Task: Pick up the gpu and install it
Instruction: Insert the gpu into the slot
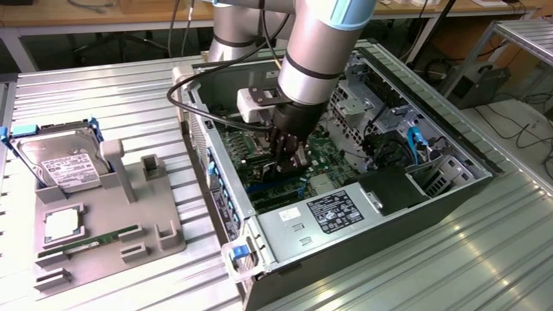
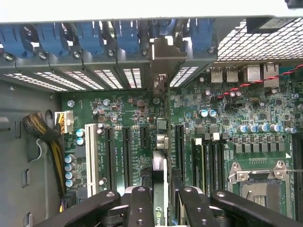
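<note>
Now: graphics card gripped inside the open case

The pincer (image 1: pixel 286 170) is down inside the open computer case (image 1: pixel 363 259). Its jaws are closed part-way onto the gpu (image 2: pixel 161 161), which stands on edge between the fingers (image 2: pixel 140 208) above the motherboard (image 2: pixel 265 109) slots. The card's metal bracket (image 2: pixel 164 56) lies against the slot openings in the case's rear wall. On the tabletop (image 1: pixel 103 91), at the exterior view's left, a hard drive (image 1: pixel 56 165) stands in a grey holder (image 1: pixel 129 220).

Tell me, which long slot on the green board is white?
The slot right beside the yellow and black wires. It alone is white; the other long slots, nearer the gpu, are black.
</note>
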{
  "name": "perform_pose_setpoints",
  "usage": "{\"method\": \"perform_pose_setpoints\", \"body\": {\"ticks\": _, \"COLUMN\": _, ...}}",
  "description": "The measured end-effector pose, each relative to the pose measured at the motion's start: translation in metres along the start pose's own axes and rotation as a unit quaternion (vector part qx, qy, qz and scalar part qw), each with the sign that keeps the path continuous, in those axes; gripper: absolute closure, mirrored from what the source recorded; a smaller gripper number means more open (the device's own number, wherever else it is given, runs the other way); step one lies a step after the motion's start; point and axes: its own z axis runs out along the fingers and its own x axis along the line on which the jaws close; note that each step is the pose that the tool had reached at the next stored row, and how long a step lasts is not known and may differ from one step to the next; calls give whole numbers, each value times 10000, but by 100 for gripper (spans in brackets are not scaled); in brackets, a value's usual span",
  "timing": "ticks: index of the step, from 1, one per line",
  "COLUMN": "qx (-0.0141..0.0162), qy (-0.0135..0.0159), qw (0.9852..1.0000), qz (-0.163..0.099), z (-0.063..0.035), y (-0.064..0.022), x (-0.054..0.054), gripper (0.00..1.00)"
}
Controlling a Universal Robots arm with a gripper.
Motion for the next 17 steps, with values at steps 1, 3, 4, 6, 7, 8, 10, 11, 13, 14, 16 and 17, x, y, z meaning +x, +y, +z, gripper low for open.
{"method": "perform_pose_setpoints", "body": {"ticks": 1, "qx": -2, "qy": 0, "qw": 10000, "qz": 2, "z": 8, "y": -1, "x": 0, "gripper": 74}}
{"method": "perform_pose_setpoints", "body": {"ticks": 3, "qx": -9, "qy": 2, "qw": 10000, "qz": 5, "z": 16, "y": -3, "x": 1, "gripper": 74}}
{"method": "perform_pose_setpoints", "body": {"ticks": 4, "qx": -11, "qy": -2, "qw": 10000, "qz": 7, "z": 21, "y": -4, "x": 0, "gripper": 74}}
{"method": "perform_pose_setpoints", "body": {"ticks": 6, "qx": -11, "qy": -1, "qw": 10000, "qz": 8, "z": 23, "y": -5, "x": 0, "gripper": 74}}
{"method": "perform_pose_setpoints", "body": {"ticks": 7, "qx": -11, "qy": 1, "qw": 10000, "qz": 8, "z": 24, "y": -7, "x": 0, "gripper": 74}}
{"method": "perform_pose_setpoints", "body": {"ticks": 8, "qx": -11, "qy": 4, "qw": 10000, "qz": 8, "z": 23, "y": -9, "x": 0, "gripper": 74}}
{"method": "perform_pose_setpoints", "body": {"ticks": 10, "qx": -9, "qy": 31, "qw": 10000, "qz": 11, "z": 24, "y": -14, "x": -1, "gripper": 74}}
{"method": "perform_pose_setpoints", "body": {"ticks": 11, "qx": -8, "qy": 50, "qw": 10000, "qz": 12, "z": 23, "y": -15, "x": 0, "gripper": 74}}
{"method": "perform_pose_setpoints", "body": {"ticks": 13, "qx": -7, "qy": 97, "qw": 10000, "qz": 17, "z": 23, "y": -16, "x": -1, "gripper": 74}}
{"method": "perform_pose_setpoints", "body": {"ticks": 14, "qx": -5, "qy": 134, "qw": 9999, "qz": 22, "z": 20, "y": -18, "x": -1, "gripper": 74}}
{"method": "perform_pose_setpoints", "body": {"ticks": 16, "qx": -2, "qy": 184, "qw": 9998, "qz": 29, "z": 22, "y": -19, "x": -1, "gripper": 74}}
{"method": "perform_pose_setpoints", "body": {"ticks": 17, "qx": -2, "qy": 200, "qw": 9998, "qz": 32, "z": 21, "y": -19, "x": 0, "gripper": 74}}
